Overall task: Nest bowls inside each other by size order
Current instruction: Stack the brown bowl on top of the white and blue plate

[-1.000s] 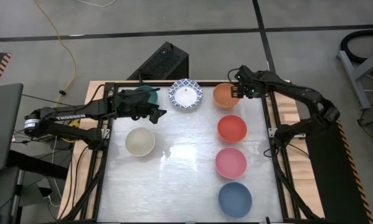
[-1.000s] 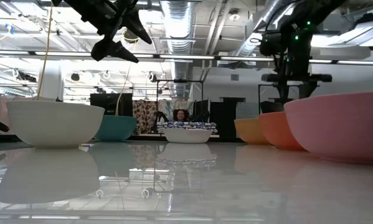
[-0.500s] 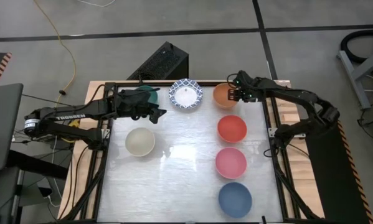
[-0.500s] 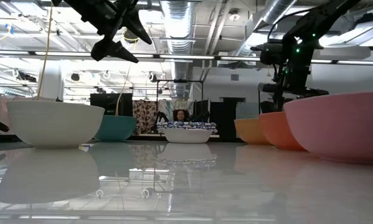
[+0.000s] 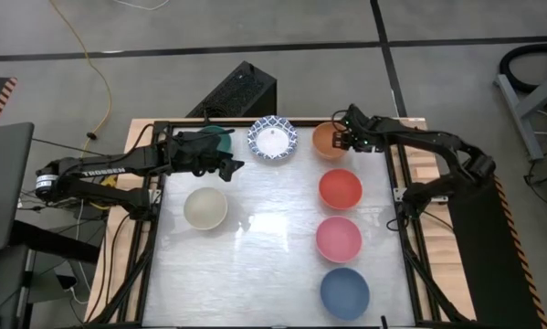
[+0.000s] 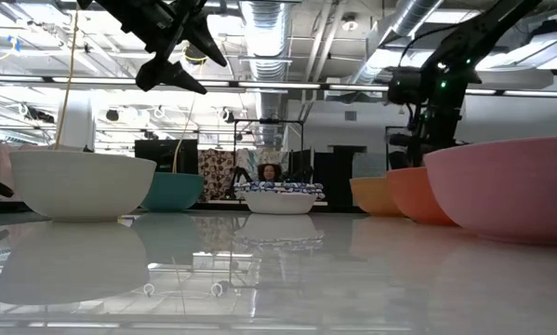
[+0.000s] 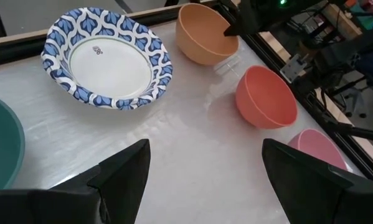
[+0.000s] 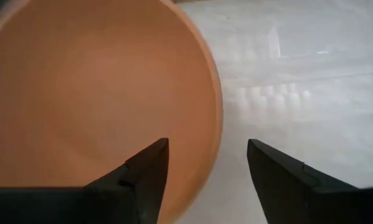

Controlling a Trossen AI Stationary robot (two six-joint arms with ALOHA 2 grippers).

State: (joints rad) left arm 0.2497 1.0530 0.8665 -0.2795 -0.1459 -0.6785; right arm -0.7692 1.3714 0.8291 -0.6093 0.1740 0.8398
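Observation:
Seven bowls stand upright on their bases on the white table. A teal bowl (image 5: 221, 135), a white bowl with a blue patterned rim (image 5: 272, 140) and an orange bowl (image 5: 327, 141) line the far edge. Red (image 5: 340, 188), pink (image 5: 338, 238) and blue (image 5: 344, 292) bowls run down the right side, and a cream bowl (image 5: 205, 207) stands at the left. My right gripper (image 8: 208, 177) is open and points down. It straddles the orange bowl's right rim (image 8: 217, 118), one finger inside and one outside, without touching. My left gripper (image 5: 226, 165) hangs open, high beside the teal bowl.
A black metal frame (image 5: 401, 196) borders the table. A black box (image 5: 241, 90) sits on the floor beyond the far edge. The table's middle (image 5: 268, 247) lies bare between the cream bowl and the right-hand column. A person (image 6: 271, 173) shows far behind in the low view.
My right gripper has come down over the orange bowl's right rim and tipped more steeply downward. My left arm and all the bowls have kept still.

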